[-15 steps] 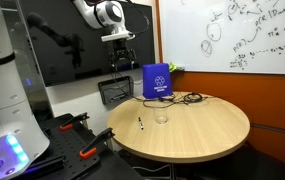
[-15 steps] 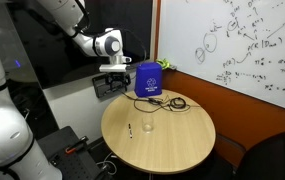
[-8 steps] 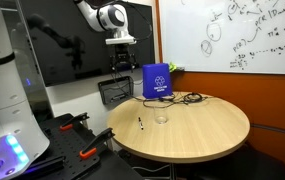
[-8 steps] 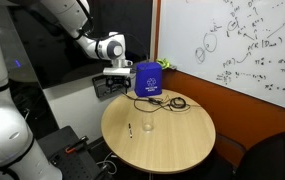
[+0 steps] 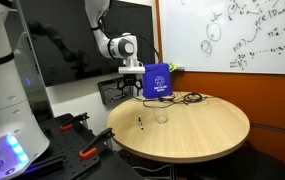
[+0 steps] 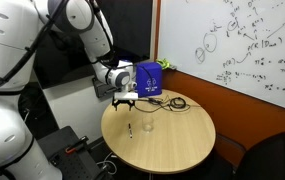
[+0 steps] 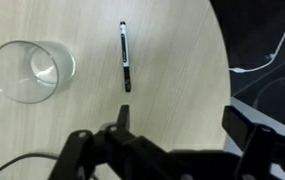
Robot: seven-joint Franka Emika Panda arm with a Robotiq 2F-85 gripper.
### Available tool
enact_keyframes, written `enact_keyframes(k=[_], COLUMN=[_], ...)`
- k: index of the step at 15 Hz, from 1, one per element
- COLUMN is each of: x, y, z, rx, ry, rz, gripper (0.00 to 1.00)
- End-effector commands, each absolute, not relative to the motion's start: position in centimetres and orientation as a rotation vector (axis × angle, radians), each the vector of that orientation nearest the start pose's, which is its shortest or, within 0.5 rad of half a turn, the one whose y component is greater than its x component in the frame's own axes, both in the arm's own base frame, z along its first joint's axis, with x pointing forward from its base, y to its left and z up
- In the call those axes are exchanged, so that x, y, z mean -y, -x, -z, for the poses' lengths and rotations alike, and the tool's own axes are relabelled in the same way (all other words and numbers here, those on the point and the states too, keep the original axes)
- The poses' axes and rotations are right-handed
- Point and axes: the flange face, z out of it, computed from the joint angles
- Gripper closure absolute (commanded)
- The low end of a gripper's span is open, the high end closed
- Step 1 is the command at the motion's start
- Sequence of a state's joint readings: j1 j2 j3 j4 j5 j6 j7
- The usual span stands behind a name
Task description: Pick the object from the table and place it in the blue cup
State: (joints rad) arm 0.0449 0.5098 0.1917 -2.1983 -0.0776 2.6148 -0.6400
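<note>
The object, a short thin dark pen (image 7: 125, 57), lies on the round wooden table, seen in both exterior views (image 5: 139, 123) (image 6: 130, 128). The blue cup, a tall boxy deep-blue container with a white emblem (image 5: 157, 81) (image 6: 148, 80), stands at the table's back edge. My gripper (image 5: 132, 88) (image 6: 123, 100) hangs over the table's rim beside the blue container, above and short of the pen. In the wrist view my gripper (image 7: 182, 120) is open and empty, jaws wide apart, with the pen ahead of the left finger (image 7: 123, 114).
A small clear glass (image 7: 32, 70) (image 5: 161, 117) (image 6: 147, 127) stands right beside the pen. A tangle of black cables (image 5: 187, 98) (image 6: 172, 103) lies next to the blue container. The table edge (image 7: 222, 60) runs close to my right finger.
The arm has come down from high beside the blue container but is still well above the table's rim, nearer the pen. The gripper stays open; the pen, glass and container have not moved.
</note>
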Motion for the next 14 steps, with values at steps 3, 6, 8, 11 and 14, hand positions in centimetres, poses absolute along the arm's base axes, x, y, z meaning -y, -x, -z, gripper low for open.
enact_keyframes(k=[3,6,8,11,14], x=[-11.8,-12.2,-12.9,-13.2,-13.1], y=[-55.6,-56.8,-57.1,-57.4,-57.6], z=[-7.5,-4.9,-3.5,-1.9,-0.5], rx=[1.408,1.43,1.435,1.42,1.395], ry=[2.752,2.749,2.749,2.749,2.748], rz=[-0.14,-0.143,-0.162,-0.178,-0.203], gripper=[0.0,0.0,0.0,0.0,0.16])
